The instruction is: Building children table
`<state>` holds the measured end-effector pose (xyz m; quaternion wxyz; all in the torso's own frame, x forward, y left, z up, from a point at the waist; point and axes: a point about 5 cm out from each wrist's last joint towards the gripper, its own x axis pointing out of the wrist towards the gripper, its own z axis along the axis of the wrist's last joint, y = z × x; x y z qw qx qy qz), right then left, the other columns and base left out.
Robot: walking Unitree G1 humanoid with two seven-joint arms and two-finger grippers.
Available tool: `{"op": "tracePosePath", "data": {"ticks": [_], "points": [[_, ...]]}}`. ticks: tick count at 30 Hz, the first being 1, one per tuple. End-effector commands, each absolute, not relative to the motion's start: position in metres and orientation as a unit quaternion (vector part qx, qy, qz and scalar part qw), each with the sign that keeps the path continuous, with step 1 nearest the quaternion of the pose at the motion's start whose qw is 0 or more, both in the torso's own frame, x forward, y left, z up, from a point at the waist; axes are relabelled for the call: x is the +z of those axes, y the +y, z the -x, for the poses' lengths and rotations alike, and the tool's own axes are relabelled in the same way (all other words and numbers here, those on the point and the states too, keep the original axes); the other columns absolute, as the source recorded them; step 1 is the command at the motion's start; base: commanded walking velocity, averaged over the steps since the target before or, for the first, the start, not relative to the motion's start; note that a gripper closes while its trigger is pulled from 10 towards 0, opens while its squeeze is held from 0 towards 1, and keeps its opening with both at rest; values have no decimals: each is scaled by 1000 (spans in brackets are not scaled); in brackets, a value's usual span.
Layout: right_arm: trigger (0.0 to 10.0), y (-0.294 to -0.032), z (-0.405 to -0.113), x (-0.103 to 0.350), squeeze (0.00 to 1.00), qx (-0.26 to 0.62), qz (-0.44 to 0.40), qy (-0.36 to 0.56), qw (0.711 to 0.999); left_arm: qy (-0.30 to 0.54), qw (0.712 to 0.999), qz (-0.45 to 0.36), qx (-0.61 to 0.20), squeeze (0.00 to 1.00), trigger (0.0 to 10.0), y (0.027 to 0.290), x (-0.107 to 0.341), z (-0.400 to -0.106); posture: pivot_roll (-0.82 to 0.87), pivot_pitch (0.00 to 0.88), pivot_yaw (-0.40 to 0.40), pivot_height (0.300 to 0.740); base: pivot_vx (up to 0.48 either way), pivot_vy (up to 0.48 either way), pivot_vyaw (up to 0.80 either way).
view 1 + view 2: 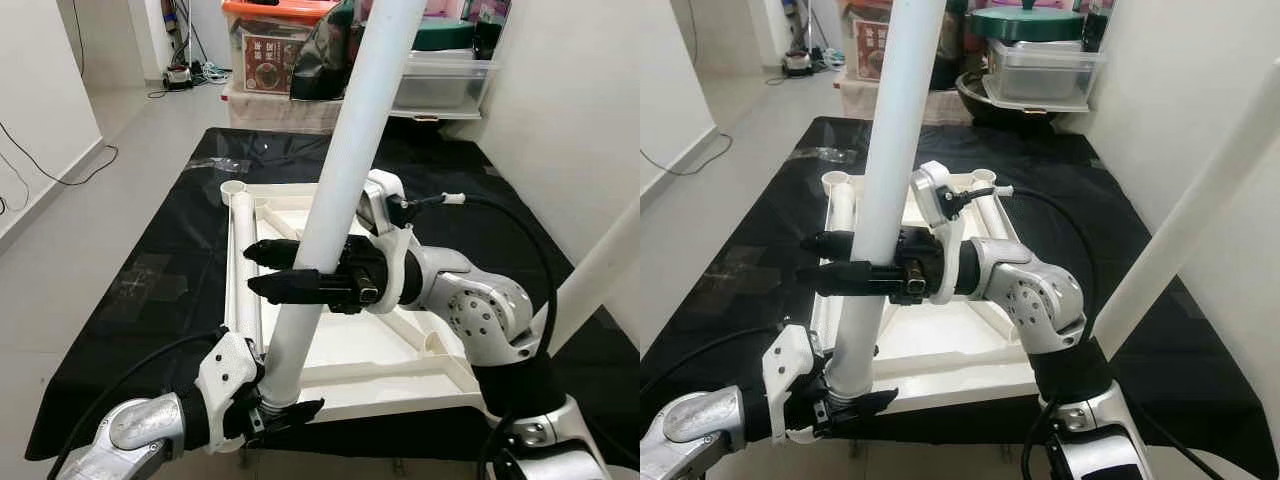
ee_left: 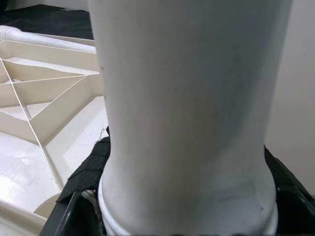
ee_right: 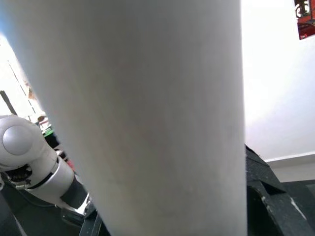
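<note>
A white children's table top (image 1: 350, 345) lies upside down on a black cloth, its ribs facing up. A long white table leg (image 1: 345, 170) stands nearly upright at the near left corner, leaning slightly to the right. My left gripper (image 1: 278, 405) is shut on the leg's base, just above the socket. At mid-height my right gripper (image 1: 255, 270) reaches in from the right and is shut on the same leg, one black finger crossing in front of it. The leg (image 2: 187, 98) looms close in the left wrist view, above the ribbed underside (image 2: 44, 98).
A second leg (image 1: 240, 260) lies along the table top's left side. Another white leg (image 1: 600, 270) rises at the right. The black cloth (image 1: 150, 250) covers the work table under the table top. Storage boxes (image 1: 270, 50) stand behind, and a white wall runs close on the right.
</note>
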<state>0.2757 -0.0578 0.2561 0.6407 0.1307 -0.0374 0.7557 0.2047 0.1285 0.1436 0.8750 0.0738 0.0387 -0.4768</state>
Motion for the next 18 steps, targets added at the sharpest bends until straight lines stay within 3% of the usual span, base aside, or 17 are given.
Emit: {"op": "tracePosePath", "data": {"ticks": [1, 2, 3, 4, 5, 6, 7, 8, 9, 10, 11, 13, 18], "points": [[0, -55, -278, 257, 0, 743, -134, -38, 655, 30, 879, -77, -469, 0, 0, 130, 144, -206, 94, 0, -50, 740, 0, 0, 0], [10000, -53, -281, 254, 0, 727, -123, -25, 675, 30, 881, -83, -465, 0, 0, 131, 145, -207, 93, 0, -49, 740, 0, 0, 0], [10000, -53, -281, 254, 0, 727, -123, -25, 675, 30, 881, -83, -465, 0, 0, 131, 145, -207, 93, 0, -49, 740, 0, 0, 0], [10000, -52, -289, 253, 0, 694, -121, -23, 710, 30, 883, -92, -458, 0, 0, 132, 145, -208, 93, 0, -49, 740, 0, 0, 0], [10000, -52, -289, 253, 0, 694, -121, -23, 710, 30, 883, -92, -458, 0, 0, 132, 145, -208, 93, 0, -49, 740, 0, 0, 0], [10000, -51, -295, 252, 1000, 668, -124, -22, 733, 30, 886, -108, -449, 0, 118, 134, 146, -211, 92, 0, -49, 740, 0, 0, 0], [10000, -51, -298, 252, 1000, 652, -127, -23, 747, 29, 888, -119, -443, 0, 118, 136, 147, -212, 92, 0, -49, 740, 0, 0, 0], [10000, -51, -303, 252, 1000, 626, -128, -24, 769, 25, 895, -138, -424, 0, 10000, 139, 149, -216, 92, 0, -50, 740, 0, 0, 0], [10000, -51, -303, 252, 1000, 626, -128, -24, 769, 25, 895, -138, -424, 0, 10000, 139, 149, -216, 92, 0, -50, 740, 0, 0, 0], [10000, -50, -309, 251, 1000, 599, -131, -19, 790, 23, 906, -161, -391, 0, 10000, 143, 150, -224, 92, 0, -50, 740, 0, 0, 0], [10000, -49, -314, 249, 561, 565, -136, -19, 813, 16, 921, -189, -340, 0, 10000, 150, 151, -235, 93, 0, -51, 740, 0, 0, 0], [10000, -49, -321, 245, 0, 510, -169, -10, 844, 15, 941, -228, -252, 0, 10000, 162, 151, -252, 89, 0, -53, 740, 0, 0, 0], [10000, -42, -322, 234, 0, 448, -226, 12, 865, 16, 951, -242, -193, 0, 10000, 163, 151, -264, 90, 0, -56, 740, 0, 0, 0]]}}
